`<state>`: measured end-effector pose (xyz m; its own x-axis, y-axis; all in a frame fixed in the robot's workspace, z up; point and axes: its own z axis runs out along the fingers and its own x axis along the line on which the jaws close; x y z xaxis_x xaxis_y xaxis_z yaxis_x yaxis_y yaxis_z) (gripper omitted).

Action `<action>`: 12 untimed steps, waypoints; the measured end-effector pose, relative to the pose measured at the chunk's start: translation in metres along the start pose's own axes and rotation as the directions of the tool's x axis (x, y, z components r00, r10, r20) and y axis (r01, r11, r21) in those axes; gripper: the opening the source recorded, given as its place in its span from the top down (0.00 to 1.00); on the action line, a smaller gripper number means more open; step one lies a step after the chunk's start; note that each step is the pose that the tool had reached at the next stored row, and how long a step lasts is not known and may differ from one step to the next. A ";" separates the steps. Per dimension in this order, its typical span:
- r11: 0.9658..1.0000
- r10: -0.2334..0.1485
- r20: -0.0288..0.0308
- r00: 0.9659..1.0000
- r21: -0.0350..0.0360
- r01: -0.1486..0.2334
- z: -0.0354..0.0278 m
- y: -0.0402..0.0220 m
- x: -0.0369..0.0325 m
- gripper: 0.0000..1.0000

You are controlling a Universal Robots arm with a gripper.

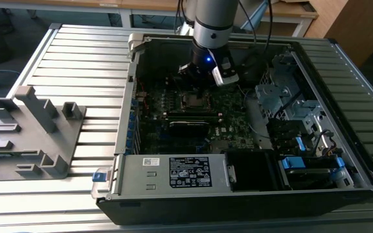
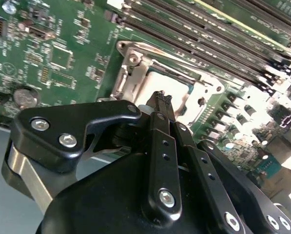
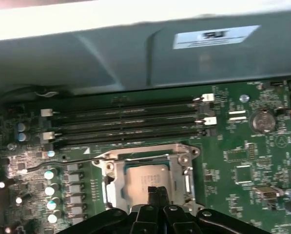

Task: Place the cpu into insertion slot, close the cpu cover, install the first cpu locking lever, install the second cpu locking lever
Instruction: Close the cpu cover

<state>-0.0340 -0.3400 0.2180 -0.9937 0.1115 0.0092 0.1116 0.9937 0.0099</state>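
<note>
Slatted grey table (image 1: 76,58) carries an open computer case (image 1: 238,206), and inside it the gripper (image 3: 158,191) hangs over the motherboard (image 3: 242,146), its two fingers pressed together with nothing between them. Directly beneath the fingertips the cpu (image 3: 143,178) lies flat in its socket, framed by the cpu cover (image 3: 182,150), which seems folded down around it; a thin locking lever (image 3: 62,162) juts out well to one side. I judge the chip light, stiff and fragile underneath, best held by opposite edges, and the cover thin, springy sheet, best pushed at its free edge.
</note>
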 end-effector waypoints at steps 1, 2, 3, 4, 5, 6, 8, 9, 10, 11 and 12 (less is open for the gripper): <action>1.000 0.000 0.000 1.000 0.000 0.000 0.0002 -0.0004 0.0030 0.89; 1.000 0.000 0.000 1.000 0.000 0.000 0.0003 -0.0007 0.0058 0.89; 1.000 0.000 0.001 1.000 0.000 0.000 0.0004 -0.0009 0.0085 0.89; 1.000 0.000 0.001 1.000 0.000 0.000 0.0005 -0.0012 0.0110 0.89; 1.000 0.000 0.002 1.000 0.000 0.000 0.0006 -0.0015 0.0132 0.89; 1.000 0.000 0.002 1.000 0.000 0.000 0.0007 -0.0016 0.0150 0.89; 1.000 0.000 0.003 1.000 -0.001 0.000 0.0007 -0.0017 0.0162 0.89; 1.000 0.000 0.003 1.000 -0.001 0.000 0.0007 -0.0017 0.0162 0.89; 1.000 -0.001 0.003 1.000 0.000 0.001 0.0007 -0.0018 0.0162 0.89; 1.000 -0.001 0.003 1.000 -0.001 0.001 0.0007 -0.0018 0.0162 0.89; 1.000 0.000 0.003 1.000 -0.001 0.000 0.0007 -0.0019 0.0168 0.89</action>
<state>-0.0510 -0.3400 0.2174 -0.9938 0.1110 0.0058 0.1111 0.9938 0.0105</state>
